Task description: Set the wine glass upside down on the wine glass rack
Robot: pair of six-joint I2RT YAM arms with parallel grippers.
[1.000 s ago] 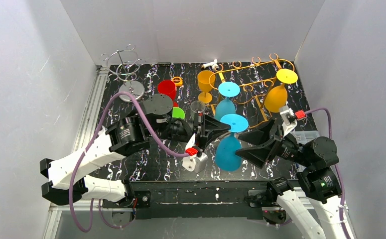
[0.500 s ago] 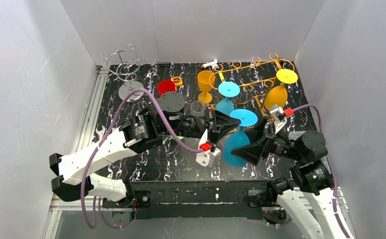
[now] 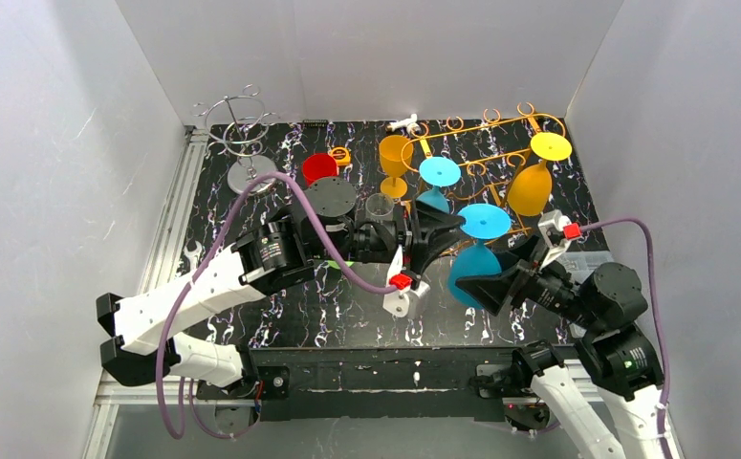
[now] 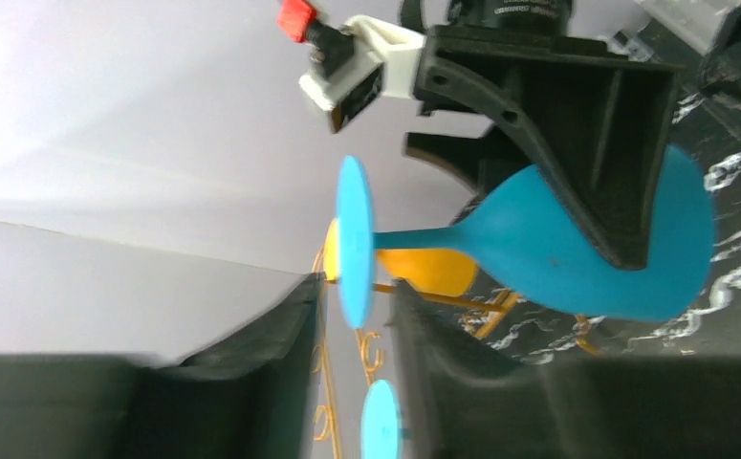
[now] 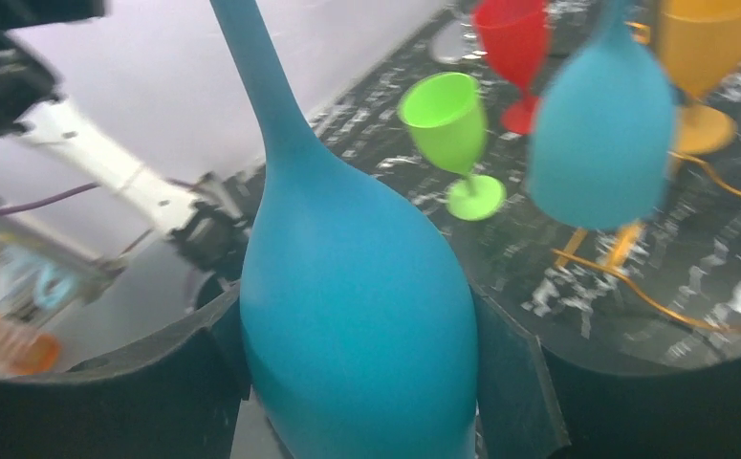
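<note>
Wine glass [image 3: 468, 270]: matte blue, inverted

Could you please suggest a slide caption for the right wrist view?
Right gripper clasps the upside-down blue wine glass by its bowl; a green glass stands on the table behind.

Count — blue wine glass [image 3: 486, 221] ×2, yellow wine glass [image 3: 531, 188] ×2, all at the gold rack [image 3: 495, 158]. Left of the gold rack — red glass [image 3: 319, 168] ×1, green glass [image 5: 443, 120] ×1, clear glass [image 3: 379, 206] ×1, silver rack [image 3: 251, 174] ×1.
</note>
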